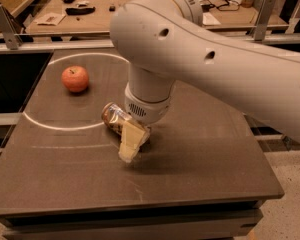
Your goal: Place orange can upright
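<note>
The gripper [131,144] hangs low over the middle of the counter [205,154], below the thick white arm [200,59] that comes in from the right. Its jaws are open around the can [114,118]. The can is tilted, not upright: its silver end points up and to the left, its other end is hidden behind the pale front finger [132,139]. Whether the can touches the counter I cannot tell. An apple [75,79] sits well apart at the back left, inside a white arc [55,126] marked on the counter.
</note>
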`<state>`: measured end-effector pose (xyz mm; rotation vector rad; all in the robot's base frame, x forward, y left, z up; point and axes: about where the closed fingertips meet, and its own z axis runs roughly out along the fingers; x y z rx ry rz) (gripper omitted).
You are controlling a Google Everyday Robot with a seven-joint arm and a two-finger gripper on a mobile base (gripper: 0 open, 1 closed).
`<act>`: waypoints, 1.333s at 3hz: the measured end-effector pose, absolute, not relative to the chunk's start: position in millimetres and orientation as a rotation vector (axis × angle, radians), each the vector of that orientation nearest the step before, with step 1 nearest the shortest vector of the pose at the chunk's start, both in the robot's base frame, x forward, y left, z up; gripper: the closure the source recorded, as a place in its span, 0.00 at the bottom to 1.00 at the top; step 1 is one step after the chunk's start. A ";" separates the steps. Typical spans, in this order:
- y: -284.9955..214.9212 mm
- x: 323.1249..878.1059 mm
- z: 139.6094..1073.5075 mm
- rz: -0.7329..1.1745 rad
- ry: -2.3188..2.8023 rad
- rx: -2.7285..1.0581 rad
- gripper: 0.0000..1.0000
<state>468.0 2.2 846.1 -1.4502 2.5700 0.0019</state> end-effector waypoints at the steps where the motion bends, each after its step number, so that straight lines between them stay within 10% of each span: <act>1: -12.7 478.8 856.1 0.042 2.551 -1.421 0.00; 4: -94.7 497.9 862.8 0.270 2.561 -1.347 0.00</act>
